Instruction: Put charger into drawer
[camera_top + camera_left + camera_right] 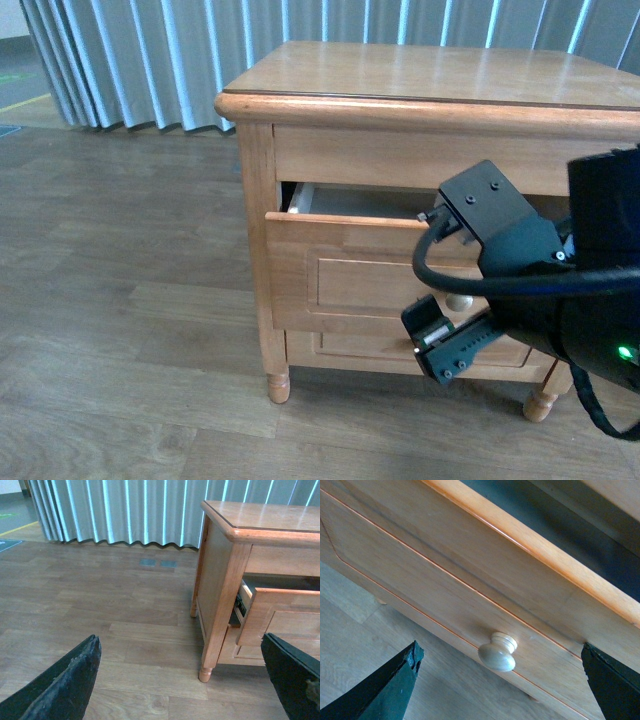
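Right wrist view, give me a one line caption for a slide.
Open right gripper faces the round pale knob of the partly open upper drawer.

Right arm point(560, 290) showing as a matt black body of angular, blocky housings, with small screw heads dotting the flat upper plate, a thick black cable point(470, 283) looping across its front, and a small green light glowing on its rounded lower casing. Right gripper point(500, 690) fingers point(385, 690) appearing in the right wrist view as dark, green-tinged wedges with rough edges. Left gripper point(185, 685) fingers point(62, 682) appearing likewise as black wedges, their surfaces scuffed and dusty.
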